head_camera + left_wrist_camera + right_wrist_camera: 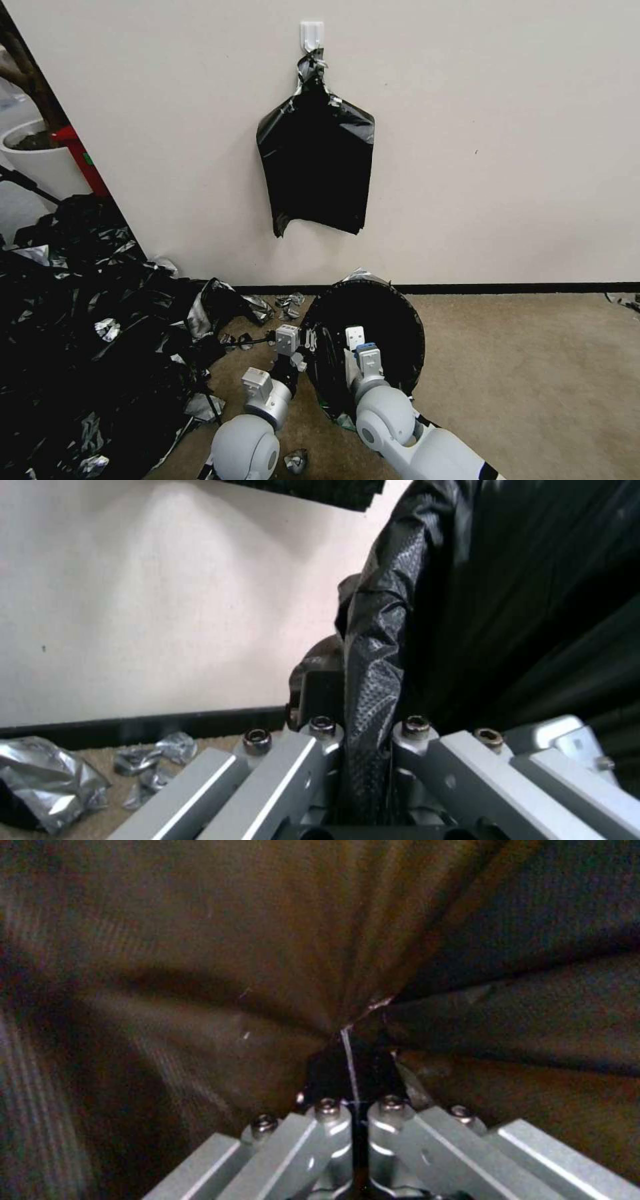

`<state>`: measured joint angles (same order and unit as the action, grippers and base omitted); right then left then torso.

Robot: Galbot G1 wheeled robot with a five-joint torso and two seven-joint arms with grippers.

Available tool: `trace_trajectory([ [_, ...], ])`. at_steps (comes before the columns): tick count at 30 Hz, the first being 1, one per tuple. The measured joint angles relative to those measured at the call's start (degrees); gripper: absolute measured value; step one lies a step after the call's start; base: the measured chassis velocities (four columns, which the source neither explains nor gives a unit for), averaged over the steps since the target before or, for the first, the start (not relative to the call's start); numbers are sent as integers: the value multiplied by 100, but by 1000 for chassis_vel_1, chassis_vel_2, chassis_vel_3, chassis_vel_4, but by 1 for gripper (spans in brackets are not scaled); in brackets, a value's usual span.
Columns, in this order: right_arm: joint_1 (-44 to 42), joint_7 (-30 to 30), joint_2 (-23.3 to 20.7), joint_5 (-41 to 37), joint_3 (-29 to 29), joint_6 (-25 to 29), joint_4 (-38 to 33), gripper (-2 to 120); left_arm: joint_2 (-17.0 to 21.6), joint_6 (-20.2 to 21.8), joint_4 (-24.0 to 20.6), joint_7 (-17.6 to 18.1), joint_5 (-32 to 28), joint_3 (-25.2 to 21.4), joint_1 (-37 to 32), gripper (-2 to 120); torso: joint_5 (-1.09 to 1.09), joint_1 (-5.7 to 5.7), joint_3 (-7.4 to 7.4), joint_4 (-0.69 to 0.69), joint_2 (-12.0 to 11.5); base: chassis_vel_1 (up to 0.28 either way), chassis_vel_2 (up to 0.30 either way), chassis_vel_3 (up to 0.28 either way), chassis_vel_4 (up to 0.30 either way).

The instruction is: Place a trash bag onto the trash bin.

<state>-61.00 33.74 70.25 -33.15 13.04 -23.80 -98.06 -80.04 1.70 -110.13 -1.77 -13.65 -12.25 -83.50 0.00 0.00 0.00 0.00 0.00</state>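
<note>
The trash bag (pixel 373 333) is stretched into a round black mouth on the carpet (pixel 533 373) at the foot of the wall (pixel 500 133), just ahead of me at about twelve o'clock. The film covers whatever lies under it, so I cannot make out the trash bin itself. My left gripper (pixel 300 343) sits at the bag's nine o'clock edge, its jaws pinched narrow on a fold of the film (pixel 373 695). My right gripper (pixel 353 1075) reaches inside the mouth near six o'clock, fingers closed tight on a gathered pleat of the black plastic. Above, at twelve o'clock, a flat black sheaf (pixel 317 167) hangs from a white hook (pixel 311 33). A heap of black plastic (pixel 87 333) sprawls at nine o'clock.
</note>
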Motion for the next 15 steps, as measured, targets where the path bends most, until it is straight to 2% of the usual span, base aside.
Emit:
trace_trajectory([
  [7,-9,-12,-126,805,-155,-35,20,0,-2,-2,0,-6,1,-35,3,2,0,0,0,-1,0,0,0,0,0],
  [12,-273,-355,-254,1082,-266,443,-495,0,-29,19,97,67,0,-49,59,2,0,0,0,0,0,0,0,0,0],
  [15,-554,-641,-379,1100,-289,636,-872,7,-32,198,144,249,-38,-66,127,2,0,0,0,0,0,0,0,0,0],
])
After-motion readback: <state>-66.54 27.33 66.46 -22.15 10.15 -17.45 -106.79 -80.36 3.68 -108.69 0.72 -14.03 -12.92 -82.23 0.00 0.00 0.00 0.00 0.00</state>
